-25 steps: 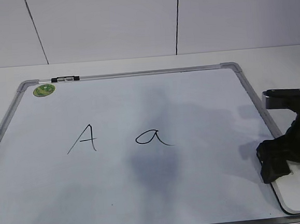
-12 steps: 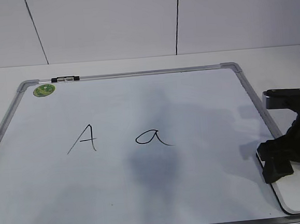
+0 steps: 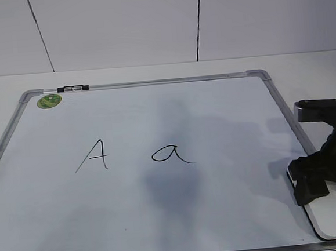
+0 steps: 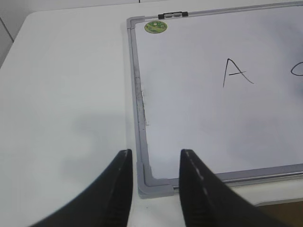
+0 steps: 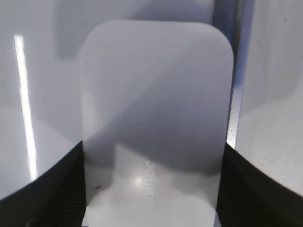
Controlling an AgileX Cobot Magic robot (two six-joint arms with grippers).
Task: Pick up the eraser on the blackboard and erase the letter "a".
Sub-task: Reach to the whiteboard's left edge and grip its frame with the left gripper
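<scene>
Right wrist view is showing our right gripper (image 5: 151,189) settling, fingers now bracketing the eraser (image 5: 154,118) at the blackboard (image 3: 164,219) edge, hardly moving since, so lifting comes next.

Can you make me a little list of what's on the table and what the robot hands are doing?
board: blackboard, really a white board with a grey frame, lying flat
sticker: round green sticker at its far left corner
letters: capital "A" on the left, the letter "a" beside it, both unerased
eraser: eraser, white, at the board's near right edge
right gripper: fingers on both sides of the eraser
left gripper: open, above the near left corner, holding nothing
</scene>
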